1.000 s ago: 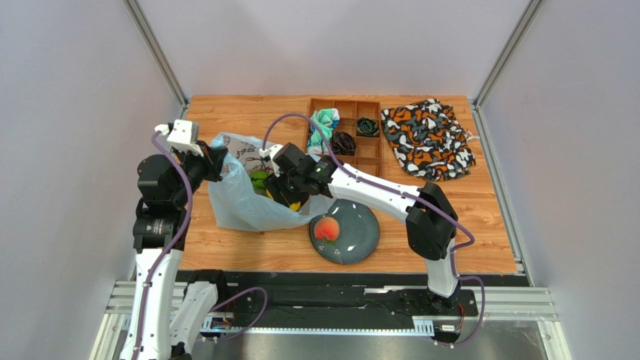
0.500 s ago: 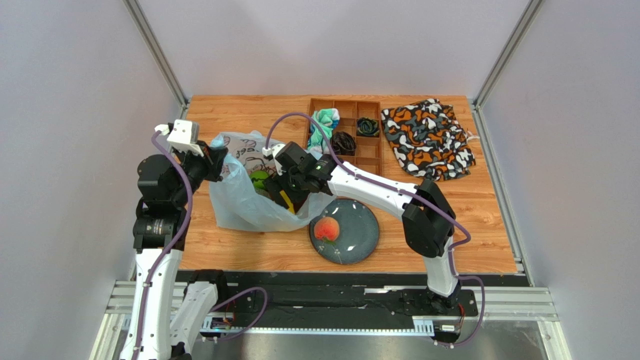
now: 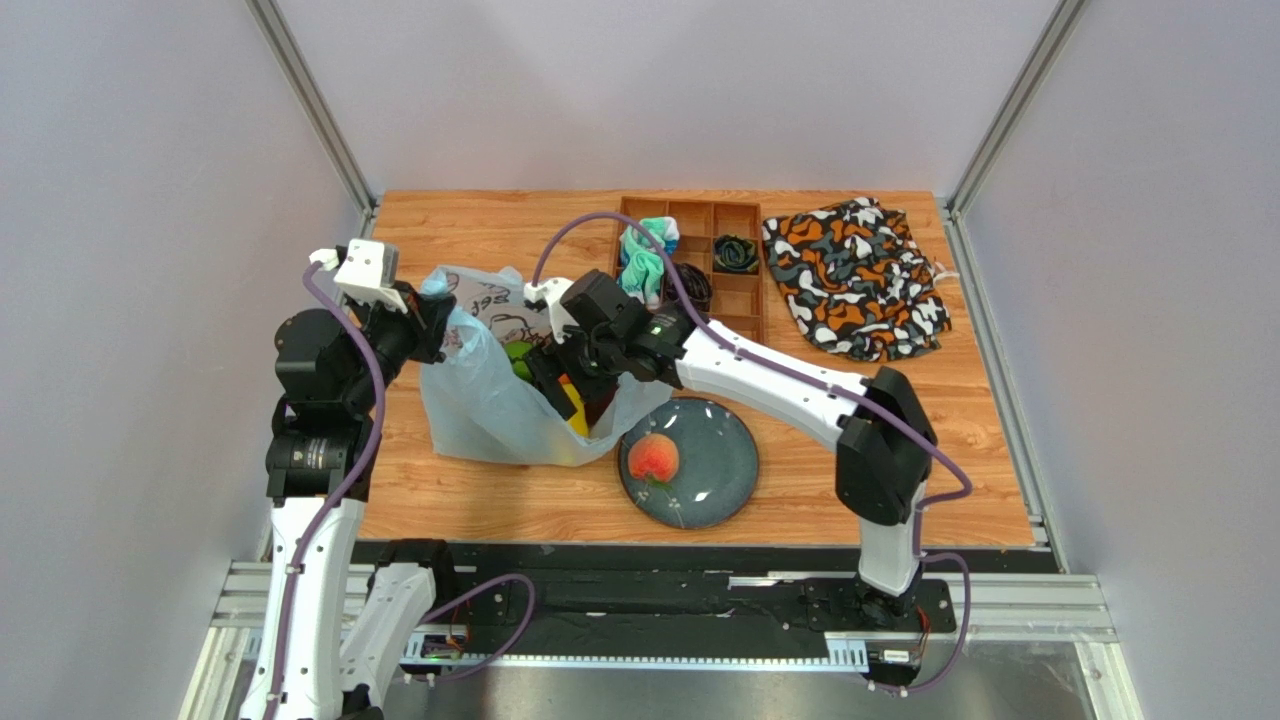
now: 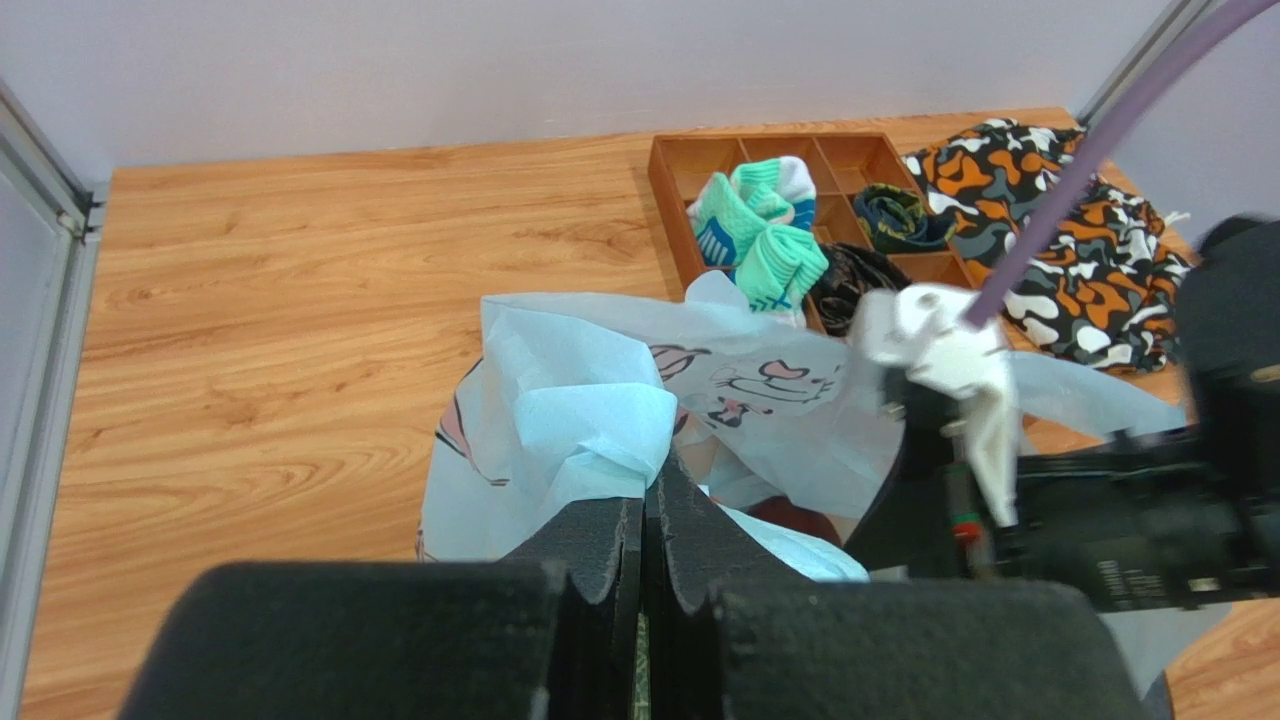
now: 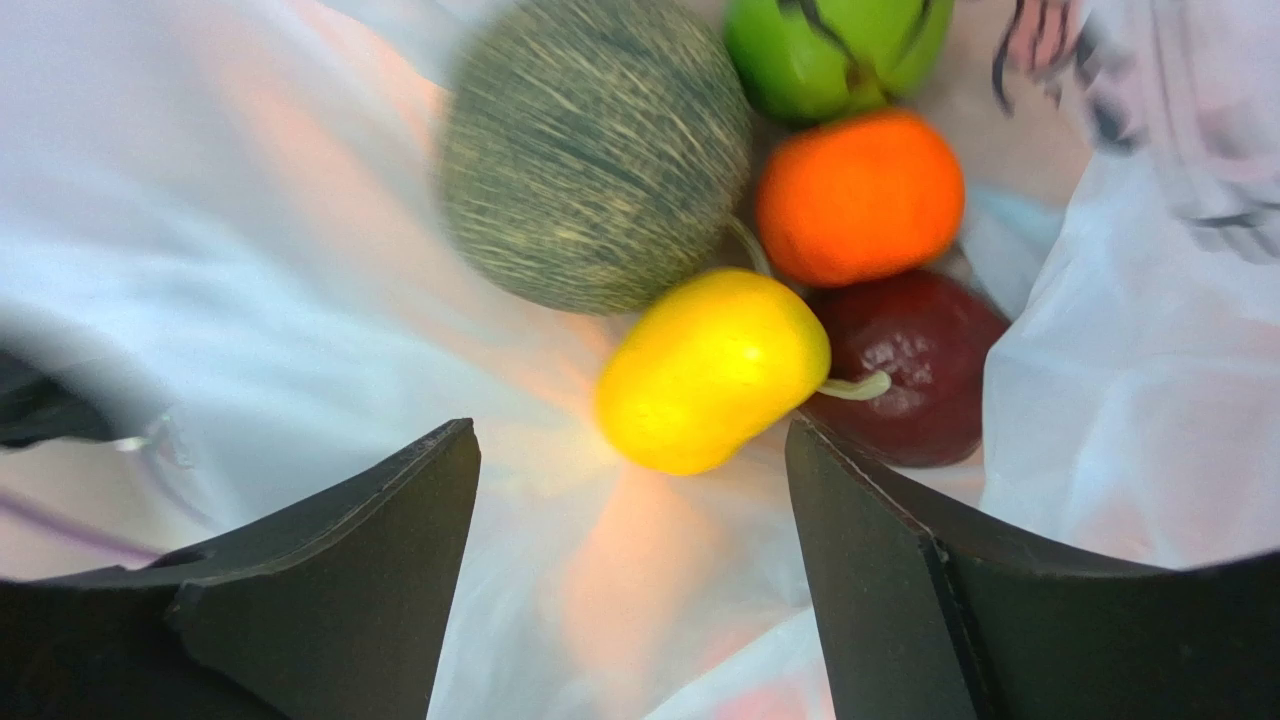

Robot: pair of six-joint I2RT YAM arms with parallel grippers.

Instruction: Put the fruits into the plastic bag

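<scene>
The pale blue plastic bag (image 3: 481, 398) lies open left of the plate. My left gripper (image 4: 649, 483) is shut on its bunched rim (image 4: 594, 428) and holds it up. My right gripper (image 5: 631, 450) is open and empty over the bag's mouth; it also shows in the top view (image 3: 579, 375). Inside the bag lie the netted melon (image 5: 594, 150), the green bumpy fruit (image 5: 834, 53), the orange (image 5: 860, 195), the dark red fruit (image 5: 917, 368) and the yellow mango (image 5: 709, 368), which lies free between the jaws' far ends. The peach (image 3: 652, 458) sits on the plate.
The dark grey plate (image 3: 721, 465) lies right of the bag at the near edge. A wooden divided tray (image 3: 706, 278) with rolled cloth bundles stands at the back. The orange, black and white cloth (image 3: 854, 278) lies at the back right.
My right gripper has drawn up and back a little from the bag's mouth, and the yellow mango now lies loose in the bag. The left arm has not moved.
</scene>
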